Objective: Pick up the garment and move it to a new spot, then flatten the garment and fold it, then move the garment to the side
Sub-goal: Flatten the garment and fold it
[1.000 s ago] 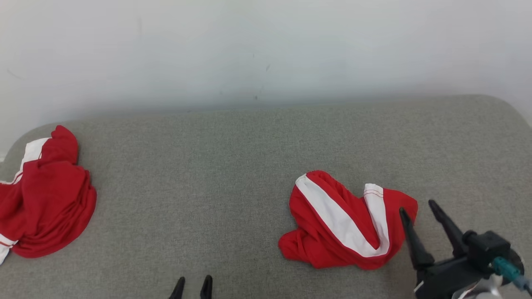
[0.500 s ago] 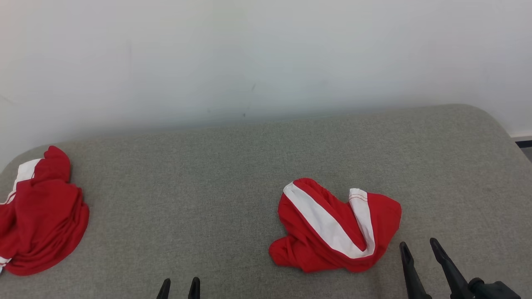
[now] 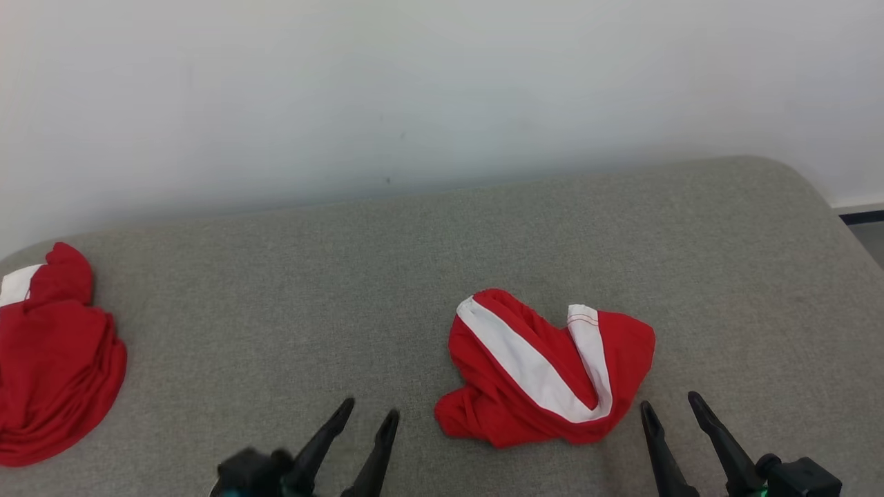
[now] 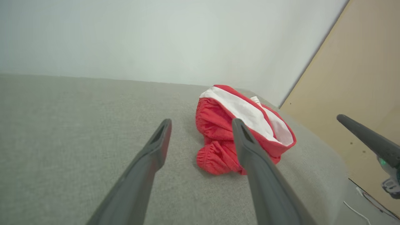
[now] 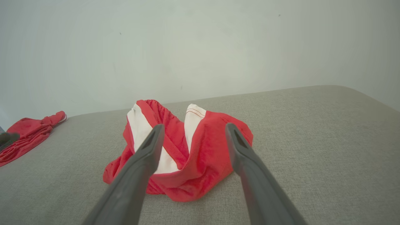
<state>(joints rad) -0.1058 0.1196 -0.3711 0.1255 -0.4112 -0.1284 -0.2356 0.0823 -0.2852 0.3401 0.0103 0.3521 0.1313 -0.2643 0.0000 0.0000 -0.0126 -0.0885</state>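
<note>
We lose the second red garment (image 3: 55, 366) past the head view's left edge; the left gripper (image 3: 371, 407) and right gripper (image 3: 669, 400) run off its bottom, the left's body blurred.

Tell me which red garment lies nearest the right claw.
The garment showing two broad white stripes, just beside the right claw; the other red heap lies far left.

Crumpled red cloth with white patch (image 3: 55, 359): at 9 o'clock, lying on the cushion's left end.
Grey woven upholstered cushion (image 3: 290, 276): broad, with rounded far corners.
Plain white wall (image 3: 414, 90): at 12 o'clock, behind the cushion.
Flat tan panel (image 4: 359, 78): meets the wall beyond the cushion's end.
</note>
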